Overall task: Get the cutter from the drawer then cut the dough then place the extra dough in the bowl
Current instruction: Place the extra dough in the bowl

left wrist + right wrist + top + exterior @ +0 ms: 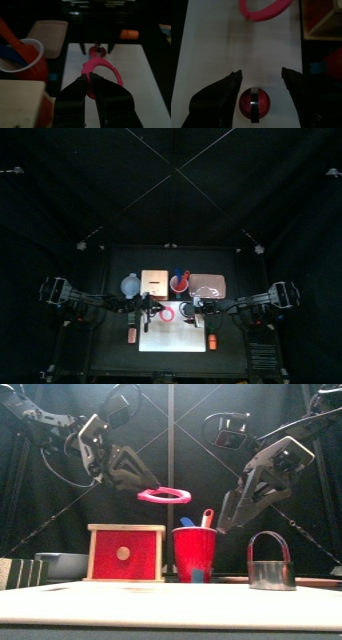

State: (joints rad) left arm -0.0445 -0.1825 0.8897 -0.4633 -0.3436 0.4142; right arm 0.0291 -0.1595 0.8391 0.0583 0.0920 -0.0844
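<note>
Pink dough ring (pixel 160 500) hangs in the air above the white cutting board (pixel 208 50), pinched in the left tool (pixel 92 77). On that board stands the metal cutter (pixel 271 564), with the right tool (pixel 261 73) spread wide above it.

The pink dough ring (pixel 163 495) hangs flat in the air, pinched by the left gripper (pixel 91 76). The round metal cutter (pixel 271 565) stands upright on the white board's (pixel 171 600) right side. The blue-grey bowl (pixel 60 566) sits far left.

two black jointed arms (pixel 54 429); left claw (pixel 93 75) and right claw (pixel 261 74) have broad black jaws, perhaps grey outside.
</note>
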